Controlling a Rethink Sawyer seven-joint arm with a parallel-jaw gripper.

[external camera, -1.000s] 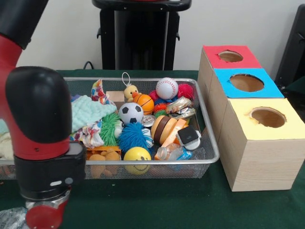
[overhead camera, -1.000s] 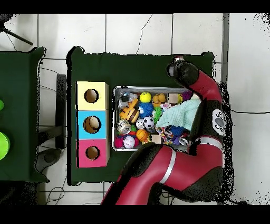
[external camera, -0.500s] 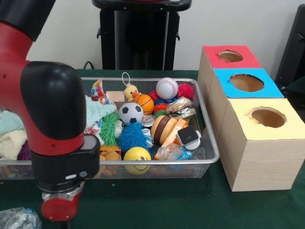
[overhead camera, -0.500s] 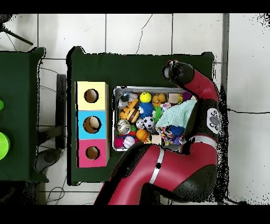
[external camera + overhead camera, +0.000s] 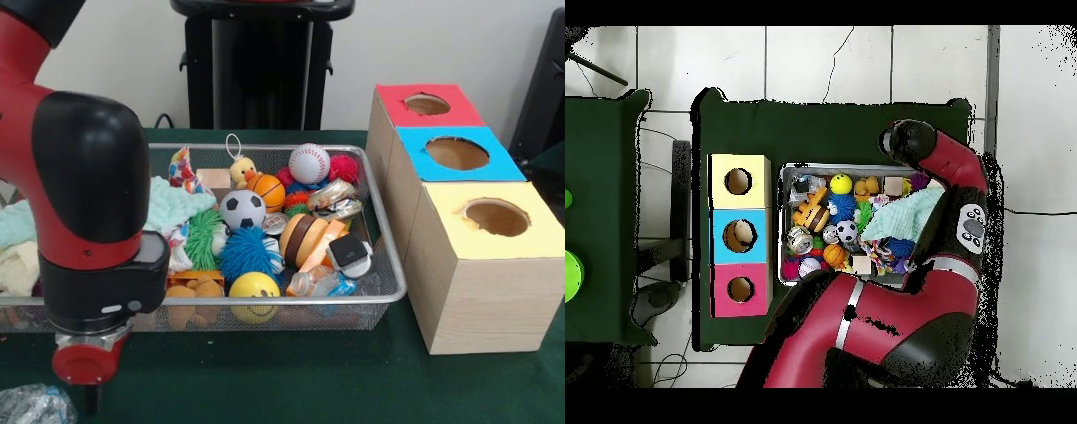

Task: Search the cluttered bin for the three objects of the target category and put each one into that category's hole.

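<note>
We see the bin crammed with balls and toys; three boxes flank it. Our claw hangs past its corner, grip state unclear.

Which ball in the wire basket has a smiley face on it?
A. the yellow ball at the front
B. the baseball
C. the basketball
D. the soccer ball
A: the yellow ball at the front edge of the wire basket has a smile drawn on it, while the soccer ball, baseball and basketball carry only their own patterns.
</note>
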